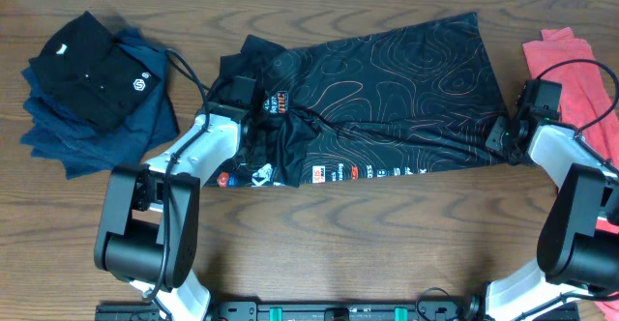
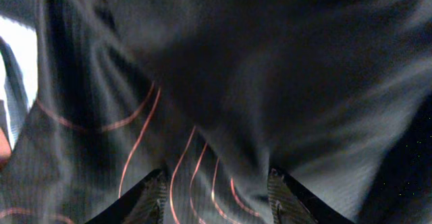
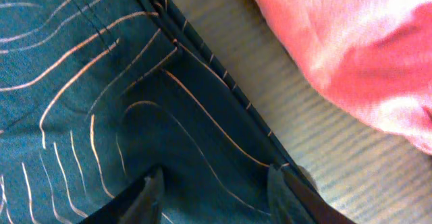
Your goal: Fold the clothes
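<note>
The black jersey with thin contour lines lies spread across the middle of the table, its lettering and patches along the near edge. My left gripper is down on its bunched left part. In the left wrist view the fingers stand apart with rumpled jersey cloth between them, and the picture is blurred. My right gripper is at the jersey's right near corner. In the right wrist view its fingers are open over the hem of the jersey, one finger at the cloth's edge.
A coral-red shirt lies at the right edge, close to the right arm, and shows in the right wrist view. A black polo tops a stack of dark blue clothes at the far left. Bare wooden table runs along the front.
</note>
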